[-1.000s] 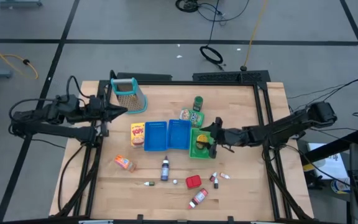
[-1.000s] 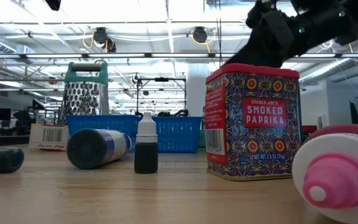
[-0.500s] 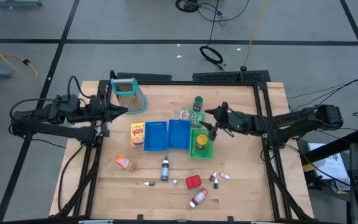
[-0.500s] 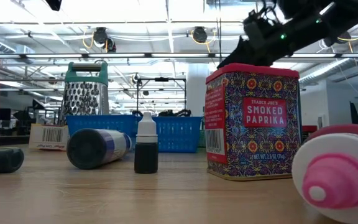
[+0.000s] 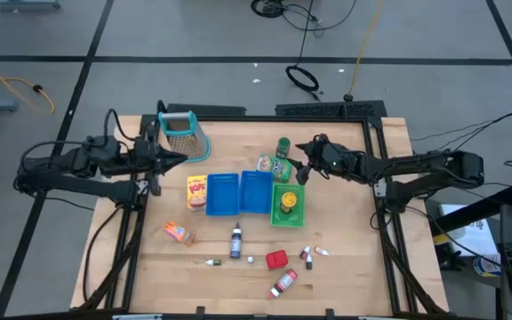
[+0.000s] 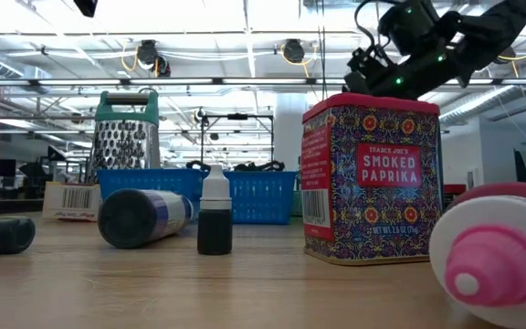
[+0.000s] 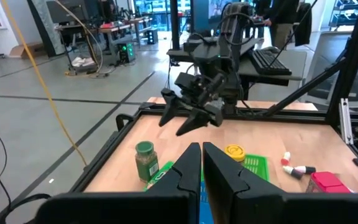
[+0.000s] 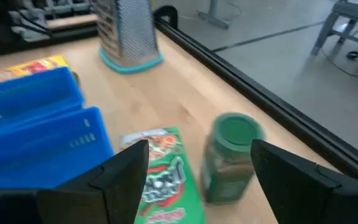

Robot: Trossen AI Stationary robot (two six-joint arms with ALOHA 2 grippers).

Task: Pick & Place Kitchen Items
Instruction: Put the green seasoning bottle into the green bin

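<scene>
One yellow-lidded jar (image 5: 287,203) sits in the green tray (image 5: 300,213); the rest wait. Right gripper (image 5: 307,166), spread wide, hovers mid-frame (left gripper (image 5: 178,158) pressed together).

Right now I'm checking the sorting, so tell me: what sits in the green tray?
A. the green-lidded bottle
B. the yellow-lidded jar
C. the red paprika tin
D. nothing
B: in the high view the yellow-lidded jar stands inside the green tray, while the green-lidded bottle stands on the bare table beyond it, close in front of the right gripper with its jaws open.
</scene>
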